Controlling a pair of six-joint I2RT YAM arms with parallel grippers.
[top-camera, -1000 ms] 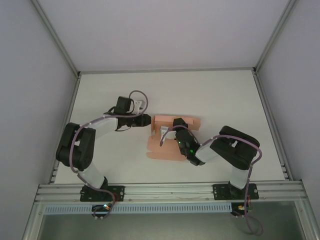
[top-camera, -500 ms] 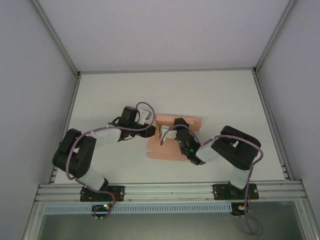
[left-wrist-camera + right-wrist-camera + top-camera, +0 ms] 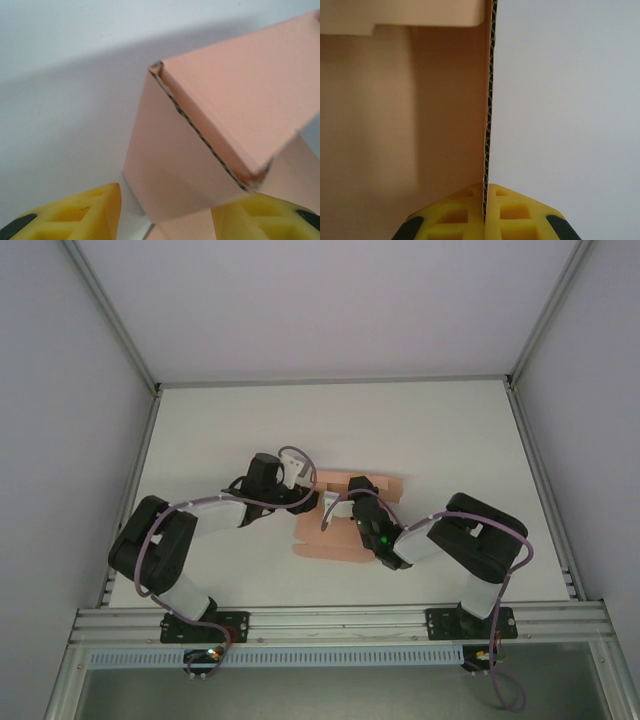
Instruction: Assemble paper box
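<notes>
the top camera looks steeply down from above and behind the arm bases onto the whole table (image 3: 430,430). the left wrist camera peers past its yellow fingers (image 3: 75,212), the right past its fingers (image 3: 515,212), both very close to the paper box (image 3: 325,540), shared by all three views
</notes>
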